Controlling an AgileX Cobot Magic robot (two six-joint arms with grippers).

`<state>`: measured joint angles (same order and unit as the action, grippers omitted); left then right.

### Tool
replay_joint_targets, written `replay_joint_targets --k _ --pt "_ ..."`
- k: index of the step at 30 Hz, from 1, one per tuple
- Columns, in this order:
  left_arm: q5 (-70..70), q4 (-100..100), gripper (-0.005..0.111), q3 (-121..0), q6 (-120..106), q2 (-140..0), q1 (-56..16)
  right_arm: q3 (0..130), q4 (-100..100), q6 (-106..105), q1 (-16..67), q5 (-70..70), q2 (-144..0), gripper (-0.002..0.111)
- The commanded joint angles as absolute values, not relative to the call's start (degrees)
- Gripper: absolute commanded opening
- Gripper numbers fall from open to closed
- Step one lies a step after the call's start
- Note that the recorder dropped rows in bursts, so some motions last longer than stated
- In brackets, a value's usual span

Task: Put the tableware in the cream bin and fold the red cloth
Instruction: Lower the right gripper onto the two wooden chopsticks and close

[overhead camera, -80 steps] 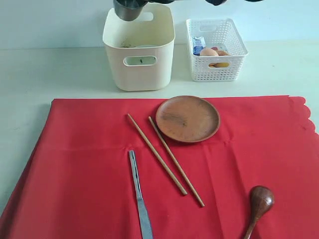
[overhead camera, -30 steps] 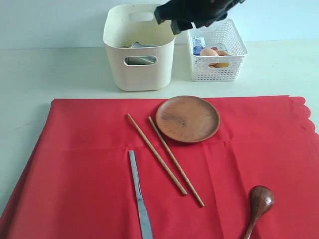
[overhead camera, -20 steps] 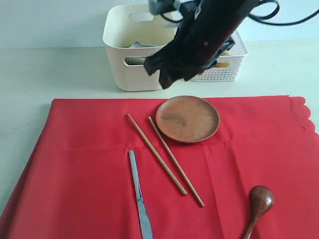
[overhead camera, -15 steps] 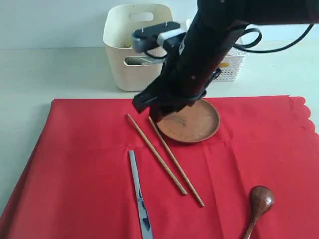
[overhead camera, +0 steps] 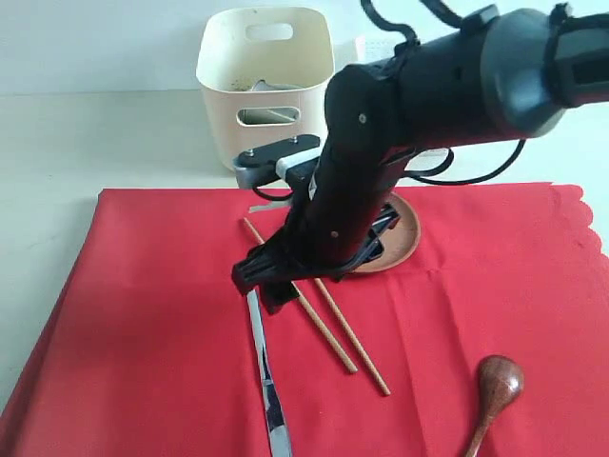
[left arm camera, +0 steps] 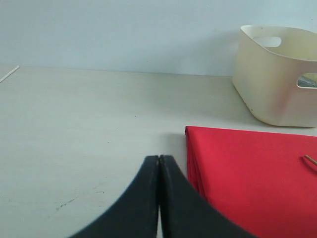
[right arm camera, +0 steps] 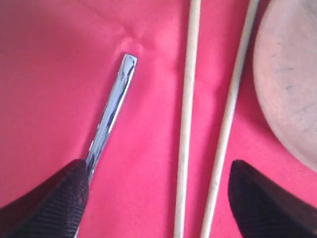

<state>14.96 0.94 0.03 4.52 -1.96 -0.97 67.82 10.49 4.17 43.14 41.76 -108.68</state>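
Over red cloth (overhead camera: pixel 143 314): right tool (right arm camera: pixel 158 198) arrived from cream bin (overhead camera: pixel 266 86), jaws spread wide, empty, straddling chopsticks (right arm camera: pixel 190 99) beside knife (right arm camera: pixel 111 116). Chopsticks likely next. Left tool (left arm camera: pixel 159 198) closed, idle.

Pale tabletop (overhead camera: pixel 105 133), light blue wall (overhead camera: pixel 95 38)

Ext view: R arm (overhead camera: pixel 381 162) hides much of plate (overhead camera: pixel 407 228); knife (overhead camera: pixel 266 381), spoon (overhead camera: pixel 497 381) cut off at btm edge.

black, finely ribbed fingers (right arm camera: pixel 49 203) frame plain bright red cloth (right arm camera: pixel 59 74); between them, two pale tan chopsticks (right arm camera: pixel 187 114); at one finger, a mirror-silver knife (right arm camera: pixel 113 114); beyond the other, a matte reddish-brown plate (right arm camera: pixel 292 79), faintly dark-scuffed. the bin (overhead camera: pixel 224 105) is plain cream, the spoon (overhead camera: pixel 499 381) dark brown.
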Motion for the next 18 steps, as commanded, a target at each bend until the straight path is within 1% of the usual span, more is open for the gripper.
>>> replay_joint_targets --k 1,8,11,13,18 --pt "14.7 0.6 0.001 0.0 4.2 -2.3 -1.3 67.8 7.7 4.6 43.3 38.8 -111.7 0.075" --pt "14.7 0.6 0.001 0.0 4.2 -2.3 -1.3 67.8 0.7 10.6 43.3 35.8 -115.4 0.075" --pt "14.7 0.6 0.001 0.0 4.2 -2.3 -1.3 67.8 0.0 10.6 43.3 35.8 -116.6 0.071" --pt "14.7 0.6 0.001 0.0 4.2 -2.3 -1.3 67.8 0.0 10.6 43.3 35.8 -116.9 0.061" --pt "14.7 0.6 0.001 0.0 4.2 -2.3 -1.3 67.8 0.0 10.7 43.3 35.9 -116.9 0.030"
